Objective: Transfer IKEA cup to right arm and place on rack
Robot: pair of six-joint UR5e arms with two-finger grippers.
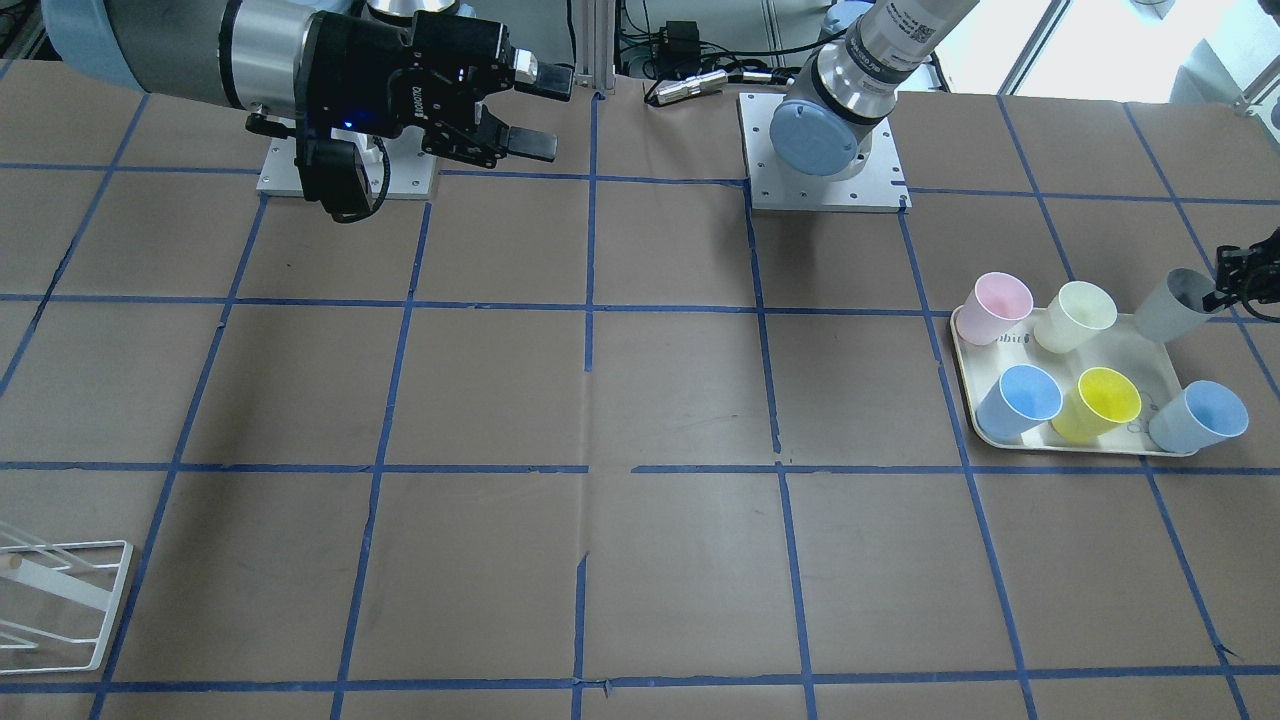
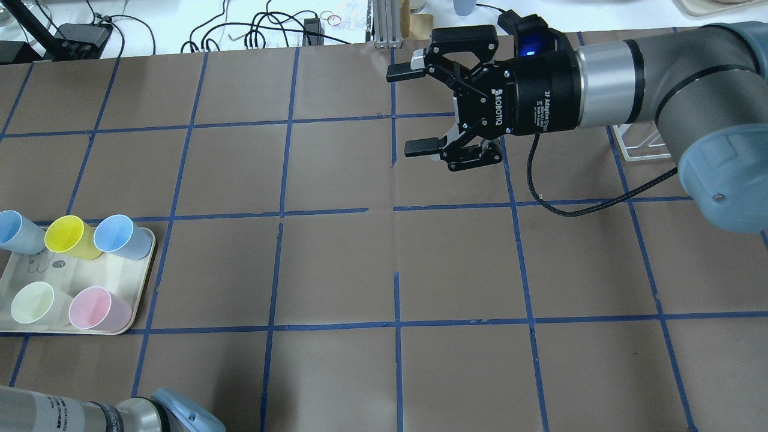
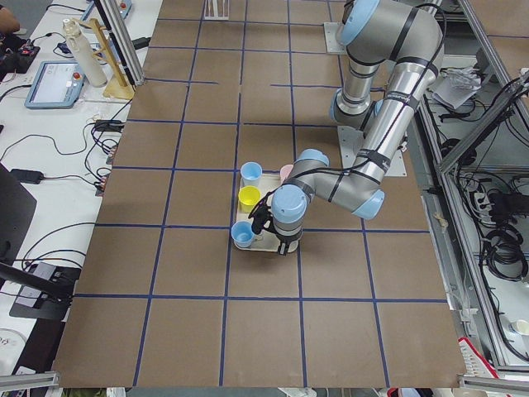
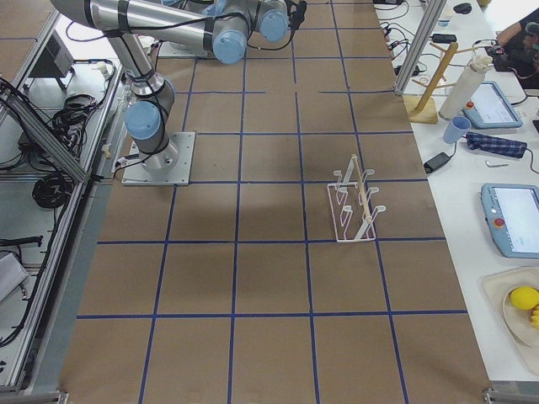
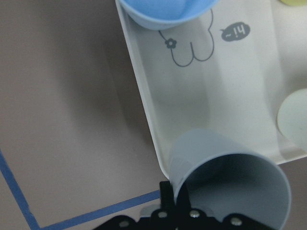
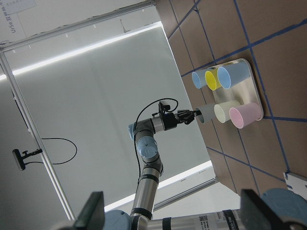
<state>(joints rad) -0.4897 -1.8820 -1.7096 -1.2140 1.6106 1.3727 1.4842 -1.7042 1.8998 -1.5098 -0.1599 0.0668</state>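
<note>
The IKEA cup (image 1: 1180,305), pale grey, hangs tilted at the corner of the cream tray (image 1: 1100,445). My left gripper (image 1: 1228,288) is shut on its rim. In the left wrist view the grey cup (image 5: 225,182) fills the lower right, with the gripper (image 5: 178,211) pinching its rim over the tray's corner (image 5: 216,91). My right gripper (image 2: 414,108) is open and empty, held above the table far from the cups; it also shows in the front view (image 1: 525,110). The white wire rack (image 1: 60,600) stands at the table's far side from the tray, also in the exterior right view (image 4: 354,210).
On the tray stand a pink cup (image 1: 995,308), a pale cream-green cup (image 1: 1075,315), two light blue cups (image 1: 1022,400) (image 1: 1200,415) and a yellow cup (image 1: 1098,403). Brown paper with blue tape lines covers the table. The arm bases are bolted on plates (image 1: 825,190).
</note>
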